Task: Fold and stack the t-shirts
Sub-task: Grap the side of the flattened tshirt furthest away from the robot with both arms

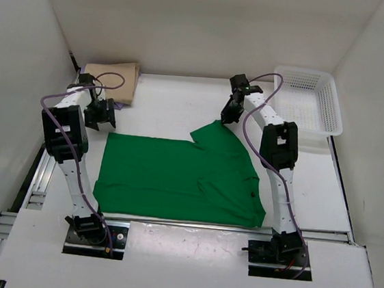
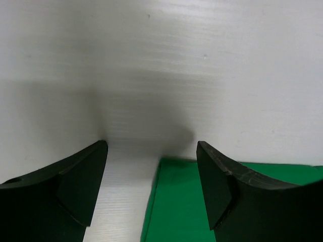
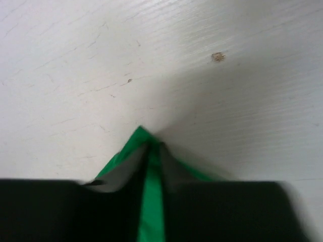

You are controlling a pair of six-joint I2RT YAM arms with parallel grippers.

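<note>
Tee (image 1: 175, 176) (green) flat on surface (image 1: 168, 107); R hand (image 1: 228, 117) clamped on its far sleeve tip, L hand (image 1: 100, 117) open over far-left corner.

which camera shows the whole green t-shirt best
Top external: the green t-shirt lies spread out, with almost its whole outline in view. Left wrist shows only one corner of it, between the fingers of the open left gripper. Right wrist shows just a peak of green cloth pinched in the shut right gripper.
</note>
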